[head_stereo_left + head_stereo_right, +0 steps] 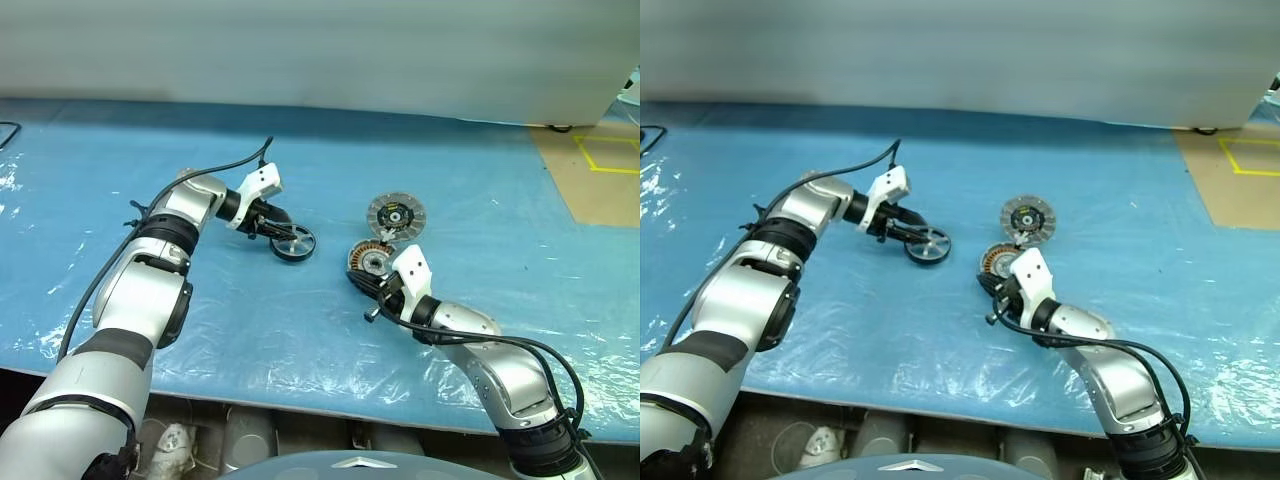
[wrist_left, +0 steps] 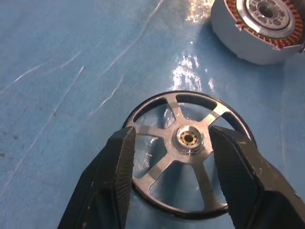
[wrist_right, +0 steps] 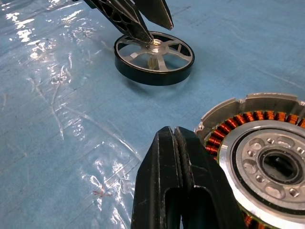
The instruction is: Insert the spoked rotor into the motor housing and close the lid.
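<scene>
Bracing beside the motor housing (image 1: 371, 262), the right gripper (image 3: 177, 143) is keeping its fingers clenched on nothing, probably to steady that body on the blue-covered counter (image 1: 480, 190). Farther left, the left gripper (image 2: 171, 143) is straddling the spoked rotor (image 2: 187, 153), fingers parted around its hub, seemingly preparing a lift. The lid (image 1: 396, 215) is lying beyond the housing. The right wrist view is revealing the copper windings; the left wrist view is revealing the rotor's spokes.

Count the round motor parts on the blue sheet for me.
3: the spoked rotor at the left end effector, the motor housing by the right end effector, the lid just behind it.
</scene>
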